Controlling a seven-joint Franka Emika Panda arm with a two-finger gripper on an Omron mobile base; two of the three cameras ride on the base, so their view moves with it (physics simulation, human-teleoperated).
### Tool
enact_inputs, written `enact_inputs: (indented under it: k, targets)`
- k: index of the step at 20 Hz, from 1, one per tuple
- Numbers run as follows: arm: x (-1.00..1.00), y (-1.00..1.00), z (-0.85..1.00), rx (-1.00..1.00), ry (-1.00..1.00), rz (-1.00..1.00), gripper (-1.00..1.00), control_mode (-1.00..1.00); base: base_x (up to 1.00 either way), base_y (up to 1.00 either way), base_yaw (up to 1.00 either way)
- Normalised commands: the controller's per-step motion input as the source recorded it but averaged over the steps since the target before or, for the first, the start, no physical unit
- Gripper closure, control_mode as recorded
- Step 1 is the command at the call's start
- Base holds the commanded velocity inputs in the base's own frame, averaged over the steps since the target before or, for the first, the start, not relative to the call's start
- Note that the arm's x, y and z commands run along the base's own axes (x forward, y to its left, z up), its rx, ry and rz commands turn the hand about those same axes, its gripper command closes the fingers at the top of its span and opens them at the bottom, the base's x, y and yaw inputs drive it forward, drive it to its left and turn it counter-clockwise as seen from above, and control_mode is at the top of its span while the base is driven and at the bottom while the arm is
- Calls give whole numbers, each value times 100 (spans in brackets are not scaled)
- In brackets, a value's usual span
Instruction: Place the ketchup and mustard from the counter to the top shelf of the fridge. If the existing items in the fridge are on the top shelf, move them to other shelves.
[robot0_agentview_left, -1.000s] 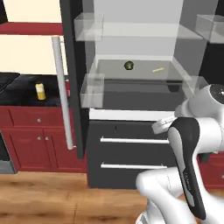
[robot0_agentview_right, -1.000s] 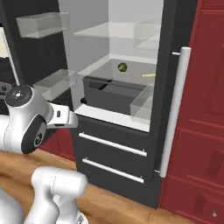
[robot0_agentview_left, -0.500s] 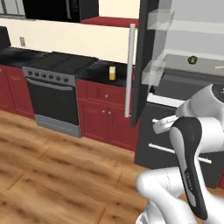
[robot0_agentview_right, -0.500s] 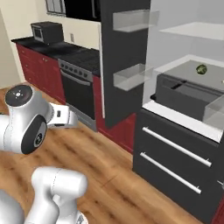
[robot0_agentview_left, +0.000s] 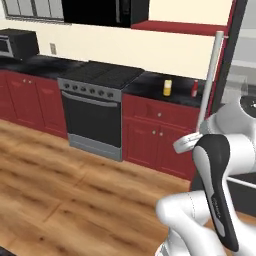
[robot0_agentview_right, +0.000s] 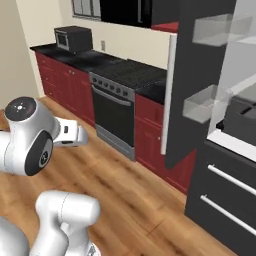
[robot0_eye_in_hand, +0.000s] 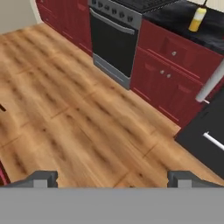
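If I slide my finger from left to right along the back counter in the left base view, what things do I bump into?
Microwave → stove → yellow mustard bottle → red ketchup bottle → fridge door handle.

The base swings left, so the whole scene slides right in both base views: the open fridge (robot0_agentview_right: 220, 125), which filled the middle a second ago, now sits at the right edge. The stove (robot0_agentview_left: 97, 107) comes toward the centre, with the microwave (robot0_agentview_right: 73, 37) newly showing far left of it. On the desk (robot0_agentview_left: 175, 92) right of the stove, the mustard (robot0_agentview_left: 167, 87) now has the ketchup (robot0_agentview_left: 195, 89) visible beside it.
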Motion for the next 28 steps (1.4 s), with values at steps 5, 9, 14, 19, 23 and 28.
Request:
enact_inputs:
  k: [5,9,14,19,23,28]
  targets:
    - [0,0,0,0,0,0,-100,100,100,100,-31]
    - [0,0,0,0,0,0,-100,100,87,92,-65]
    - [0,0,0,0,0,0,-100,100,75,84,-70]
    - [0,0,0,0,0,0,-100,100,69,98,-47]
    - [0,0,0,0,0,0,-100,100,73,100,-31]
    - [0,0,0,0,0,0,-100,100,32,100,-7]
